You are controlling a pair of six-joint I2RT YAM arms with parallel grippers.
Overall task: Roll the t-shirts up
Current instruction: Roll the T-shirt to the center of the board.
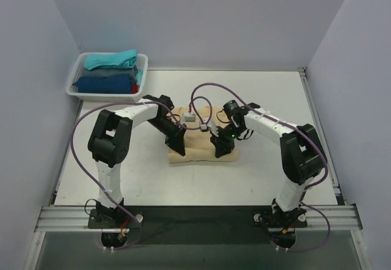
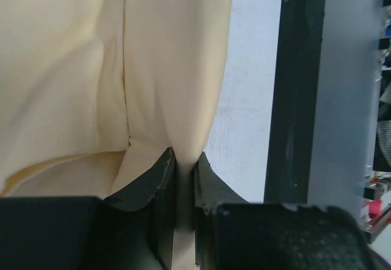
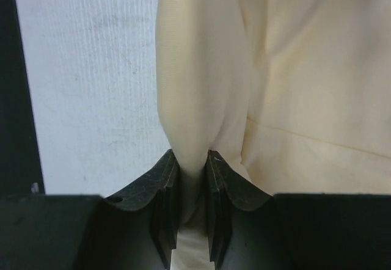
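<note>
We see the beige t-shirt (image 1: pixel 201 150) folded mid-surface (image 1: pixel 263 175), our left claw (image 2: pixel 185 172) closed tight on a fold at its left end, our right claw (image 3: pixel 193 166) pinching its right end, teal t-shirt (image 1: pixel 110 59) and dark blue t-shirt (image 1: pixel 102 85) in the white basket (image 1: pixel 71 91), far left corner.

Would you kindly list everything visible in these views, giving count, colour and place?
Soft cloth short-sleeved t-shirt: one, light beige, table centre, folded into a rectangle, its near edge being rolled up.
Plastic basket: one, white, far left corner of the table.
Folded cloth bundles: a few, teal, dark blue and a red sliver, stacked in the basket.
Table: one, white.
Cables: purple, looping along the arms.
Left arm: white and black; jaws shut on the t-shirt's left end.
Right arm: white and black; jaws shut on its right end.
</note>
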